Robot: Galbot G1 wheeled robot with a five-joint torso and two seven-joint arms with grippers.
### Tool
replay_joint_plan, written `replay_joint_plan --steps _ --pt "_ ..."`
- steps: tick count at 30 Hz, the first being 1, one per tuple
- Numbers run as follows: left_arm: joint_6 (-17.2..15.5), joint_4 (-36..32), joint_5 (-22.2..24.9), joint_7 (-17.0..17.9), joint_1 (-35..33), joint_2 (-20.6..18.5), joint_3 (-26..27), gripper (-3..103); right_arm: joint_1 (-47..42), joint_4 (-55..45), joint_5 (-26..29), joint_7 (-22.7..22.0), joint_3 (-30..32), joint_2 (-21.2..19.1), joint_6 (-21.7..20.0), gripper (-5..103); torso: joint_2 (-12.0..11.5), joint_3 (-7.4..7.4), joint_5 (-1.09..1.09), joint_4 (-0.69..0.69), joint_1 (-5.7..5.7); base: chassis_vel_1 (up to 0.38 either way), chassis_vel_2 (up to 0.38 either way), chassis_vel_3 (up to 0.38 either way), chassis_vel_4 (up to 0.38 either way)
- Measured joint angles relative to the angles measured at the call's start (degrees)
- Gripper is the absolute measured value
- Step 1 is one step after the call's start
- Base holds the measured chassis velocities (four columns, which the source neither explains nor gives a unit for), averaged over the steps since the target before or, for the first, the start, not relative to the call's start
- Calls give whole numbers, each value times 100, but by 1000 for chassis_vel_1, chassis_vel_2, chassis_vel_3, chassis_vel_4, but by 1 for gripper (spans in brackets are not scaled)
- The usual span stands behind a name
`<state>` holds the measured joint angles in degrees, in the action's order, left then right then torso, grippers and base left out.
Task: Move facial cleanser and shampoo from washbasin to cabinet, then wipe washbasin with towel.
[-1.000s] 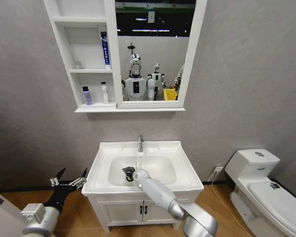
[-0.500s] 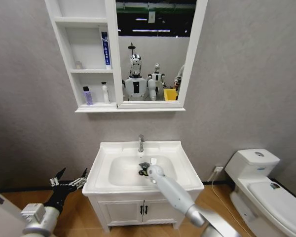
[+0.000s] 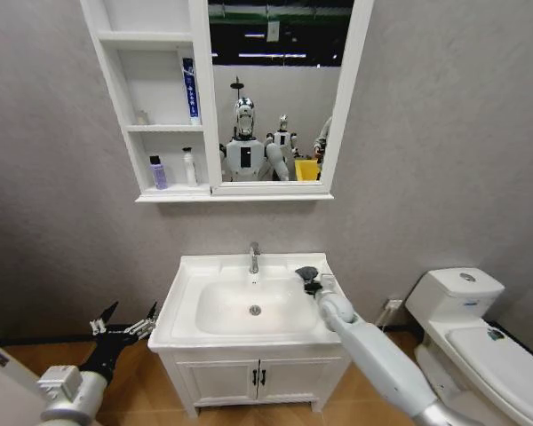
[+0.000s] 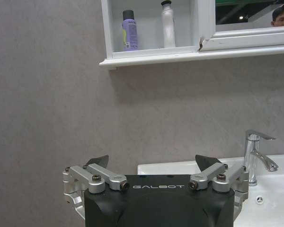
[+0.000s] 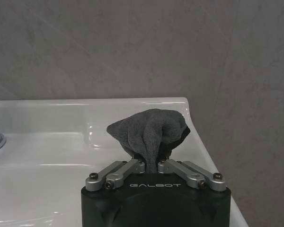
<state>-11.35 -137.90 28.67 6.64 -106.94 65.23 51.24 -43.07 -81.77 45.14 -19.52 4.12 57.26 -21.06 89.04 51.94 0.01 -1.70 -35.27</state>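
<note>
My right gripper (image 3: 309,280) is shut on the dark grey towel (image 3: 306,272) at the back right corner of the white washbasin (image 3: 204,264). The right wrist view shows the towel (image 5: 149,131) bunched between the fingers of that gripper (image 5: 151,163), over the washbasin's rim (image 5: 85,106). On the cabinet (image 3: 115,106), a purple bottle (image 3: 157,172) and a white bottle (image 3: 188,167) stand on the lowest shelf, with a blue and white tube (image 3: 188,89) on the shelf above. Which of these is the facial cleanser or the shampoo I cannot tell. My left gripper (image 3: 124,330) hangs open, low and left of the washbasin.
A chrome tap (image 3: 253,257) stands at the basin's back. Below is a white two-door vanity (image 3: 249,380). A white toilet (image 3: 462,311) sits to the right. The mirror (image 3: 275,89) hangs above. The left wrist view shows its open gripper (image 4: 152,161) facing the wall.
My right gripper has carried the towel from the middle of the bowl to the basin's back right corner. The left arm has not moved.
</note>
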Motion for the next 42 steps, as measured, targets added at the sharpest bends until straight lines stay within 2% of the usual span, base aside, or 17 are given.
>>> replay_joint_plan --steps 3,5,10,14,15,17,19,20,21,23,25,27,30,31,34,37,42 --pt "0 0 0 0 0 0 0 100 23 91 73 141 12 -19 88 7 0 0 1 1 0 0 0 0 0" --pt "0 0 0 0 0 0 0 100 165 445 169 493 -36 -21 291 7 0 0 -1 5 0 0 0 0 0" --pt "0 0 0 0 0 0 0 100 463 1178 -212 866 -169 132 563 4 0 0 0 5 0 0 0 0 0" --pt "0 0 0 0 0 0 0 100 759 2005 -632 1257 -398 233 920 19 0 1 -2 2 0 0 0 0 0" --pt "0 0 0 0 0 0 0 100 759 2005 -632 1257 -398 233 920 19 0 1 -2 2 0 0 0 0 0" --pt "0 0 0 0 0 0 0 100 898 2331 -593 1360 -487 357 1091 30 0 0 -1 3 0 0 0 0 0" --pt "0 0 0 0 0 0 0 100 931 2386 -574 1361 -515 423 1134 35 0 0 -3 3 0 0 0 0 0" --pt "0 0 0 0 0 0 0 100 947 2409 -616 1348 -527 504 1183 41 0 1 -2 3 0 0 0 0 0" --pt "0 0 0 0 0 0 0 100 947 2409 -616 1348 -527 504 1183 41 0 1 -2 3 0 0 0 0 0" --pt "0 0 0 0 0 0 0 100 931 2338 -815 1275 -523 555 1310 57 -1 0 -1 5 -1 0 0 0 0" --pt "0 0 0 0 0 0 0 100 906 2277 -883 1249 -512 543 1330 57 0 1 -1 6 0 0 0 0 0" --pt "0 0 0 0 0 0 0 100 855 2186 -992 1185 -478 509 1355 63 0 0 -2 5 0 0 0 0 0" --pt "0 0 0 0 0 0 0 100 680 1887 -1137 1013 -366 398 1379 79 0 0 -1 3 0 0 0 0 0" --pt "0 0 0 0 0 0 0 100 680 1887 -1137 1013 -366 398 1379 79 0 0 -1 3 0 0 0 0 0" --pt "0 0 0 0 0 0 0 100 326 1303 -1193 778 -129 215 1370 94 0 0 -1 4 0 0 0 0 0" --pt "0 0 0 0 0 0 0 100 -187 596 -1161 500 187 49 1309 100 0 0 -2 4 -1 0 0 0 0" --pt "0 0 0 0 0 0 1 100 -1071 -524 -1040 -12 687 -221 1183 100 0 0 0 4 0 0 0 0 0"
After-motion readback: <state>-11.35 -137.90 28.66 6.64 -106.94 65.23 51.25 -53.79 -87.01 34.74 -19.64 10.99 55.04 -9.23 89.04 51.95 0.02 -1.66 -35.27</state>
